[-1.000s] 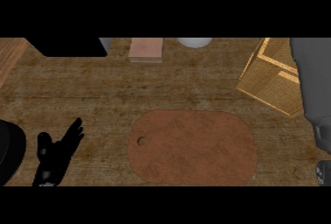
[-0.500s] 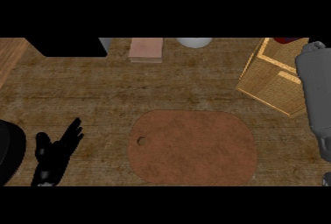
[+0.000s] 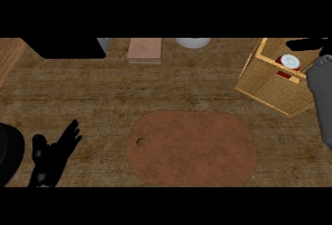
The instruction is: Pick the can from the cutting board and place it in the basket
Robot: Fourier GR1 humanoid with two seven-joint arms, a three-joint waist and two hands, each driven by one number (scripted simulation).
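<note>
Head view is looking steeply down at a brown wood-grain counter [image 3: 97, 96], which is filling nearly the whole picture, with a paler wooden strip [image 3: 9, 55] running along its upper left corner. Along the far edge, a black block [image 3: 65, 47], a pinkish block [image 3: 145, 49] and a white round object [image 3: 193, 42] are sitting in a row, each apart from the next. A rounded reddish-brown cutting board [image 3: 191, 149] is lying in the middle of the counter, with a small hole [image 3: 141, 142] near its left edge, and it is carrying nothing. At the upper right a wicker basket [image 3: 269, 85] is standing tilted to the view, and the can [image 3: 288, 62], red with a white top, is sitting inside it. The right hand [image 3: 310, 43] is hanging just beyond the can at the basket's far side, its grey forearm [image 3: 321, 96] running down the right edge; whether that hand is open or closed cannot be told. The left hand [image 3: 52, 154] is resting at the lower left with its fingers straight and spread, holding nothing. Compared with 1 second ago, when the right forearm was beside the basket and only a bit of the can was showing, the forearm is now reaching over the basket and the can is showing inside; the left hand and the board are staying where they were.
</note>
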